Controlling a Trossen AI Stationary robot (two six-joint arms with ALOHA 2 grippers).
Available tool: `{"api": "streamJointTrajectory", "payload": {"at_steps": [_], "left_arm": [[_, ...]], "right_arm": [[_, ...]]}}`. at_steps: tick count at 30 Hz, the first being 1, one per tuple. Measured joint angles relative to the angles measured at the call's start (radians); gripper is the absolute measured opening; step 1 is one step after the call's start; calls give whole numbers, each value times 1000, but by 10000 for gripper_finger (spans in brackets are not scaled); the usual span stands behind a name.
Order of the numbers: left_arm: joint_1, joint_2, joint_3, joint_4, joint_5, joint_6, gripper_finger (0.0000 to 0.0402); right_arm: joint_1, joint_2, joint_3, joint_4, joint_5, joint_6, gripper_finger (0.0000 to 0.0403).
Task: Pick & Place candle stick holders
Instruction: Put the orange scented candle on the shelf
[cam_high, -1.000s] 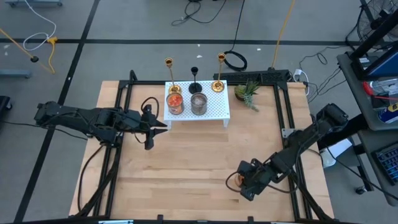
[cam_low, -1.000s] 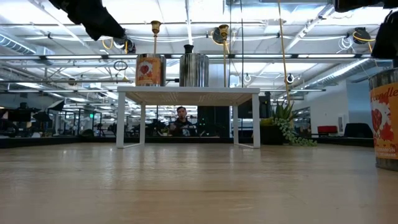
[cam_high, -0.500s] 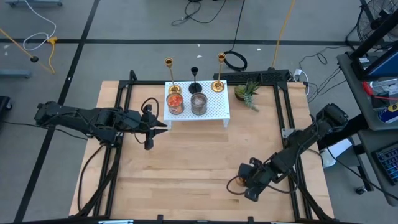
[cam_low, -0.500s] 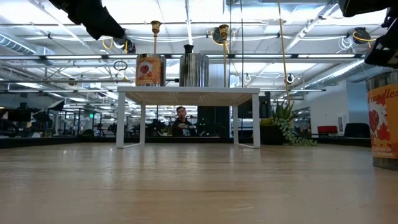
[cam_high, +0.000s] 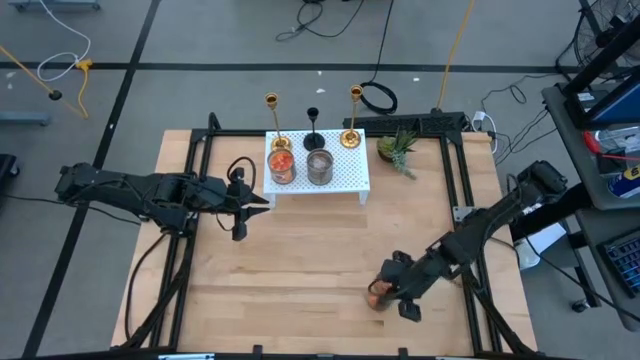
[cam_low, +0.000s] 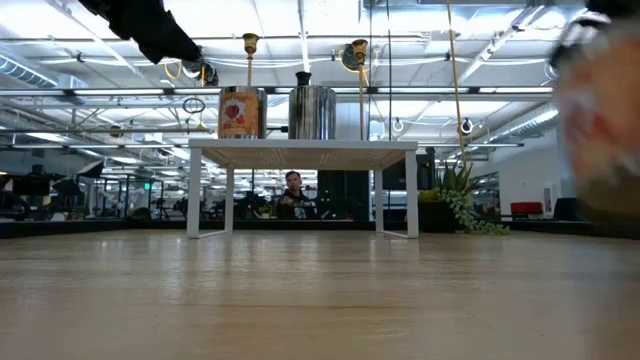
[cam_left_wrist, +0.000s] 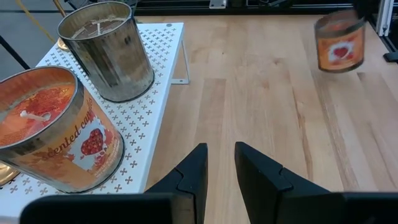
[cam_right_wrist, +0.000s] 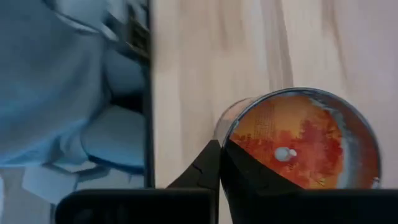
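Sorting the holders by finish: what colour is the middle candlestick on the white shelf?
Black; the middle candlestick stands between two brass-gold ones, seen best in the high view.

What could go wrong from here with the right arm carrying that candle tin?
1. The right tool holds the orange candle tin by its rim only; blur suggests fast motion, so it may slip or swing.
2. The white rack already carries two tins and three candlesticks; a placement there could topple one.
3. The left tool sits beside the rack, possibly in the way.
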Motion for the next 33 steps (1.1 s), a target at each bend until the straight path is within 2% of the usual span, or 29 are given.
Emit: {"api": "streamJointTrajectory", "payload": {"at_steps": [4,13,18,24,27,30,33], "left_arm": [[0,0,0,0,0,0,88],[0,0,0,0,0,0,88],[0,0,0,0,0,0,88],[0,0,0,0,0,23,88],[0,0,0,0,0,23,88],[0,0,0,0,0,27,88],[0,0,0,0,0,26,88]], "right_arm": [[-59,-67,0,112,0,-168,3],[-323,-149,3,118,-250,-441,1],[-452,-141,42,49,-302,-664,1],[-576,-139,201,-175,-293,-866,2],[-635,-141,288,-276,-199,-966,2],[-709,-129,328,-299,-146,-1068,1],[-787,-110,330,-301,-138,-1144,1]]}}
